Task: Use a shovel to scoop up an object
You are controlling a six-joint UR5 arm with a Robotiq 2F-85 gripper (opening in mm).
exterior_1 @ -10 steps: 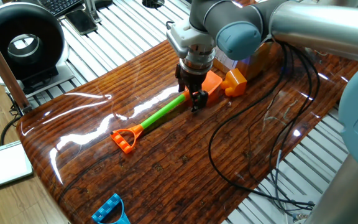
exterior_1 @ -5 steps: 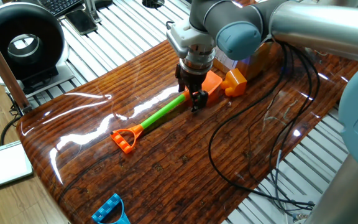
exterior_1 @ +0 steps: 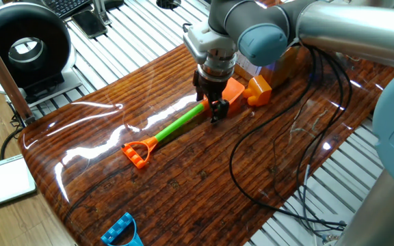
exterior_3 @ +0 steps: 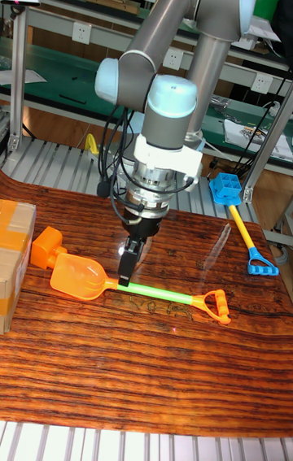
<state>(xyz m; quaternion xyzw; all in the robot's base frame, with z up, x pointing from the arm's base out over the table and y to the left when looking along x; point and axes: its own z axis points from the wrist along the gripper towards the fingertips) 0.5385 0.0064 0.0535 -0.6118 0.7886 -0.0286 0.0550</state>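
Observation:
The shovel lies flat on the wooden table, its orange D loop [exterior_1: 137, 153] at the near left, its green shaft [exterior_1: 180, 125] running up to the orange blade [exterior_1: 234, 91]. In the tall fixed view the blade [exterior_3: 77, 276] points left and the loop [exterior_3: 216, 306] right. My gripper [exterior_1: 214, 109] [exterior_3: 130, 264] comes down from above, with its fingers open above the shaft just behind the blade. The object, a small orange block [exterior_1: 258, 91] [exterior_3: 47, 245], sits right at the blade's tip, touching or nearly touching it.
A brown cardboard box [exterior_3: 12, 266] [exterior_1: 287, 63] stands just behind the block. A small blue toy [exterior_1: 123, 231] [exterior_3: 226, 187] lies near the table edge. Black cables [exterior_1: 279, 157] hang from the arm above the table on the right. A black round device [exterior_1: 22, 48] stands off the table at far left.

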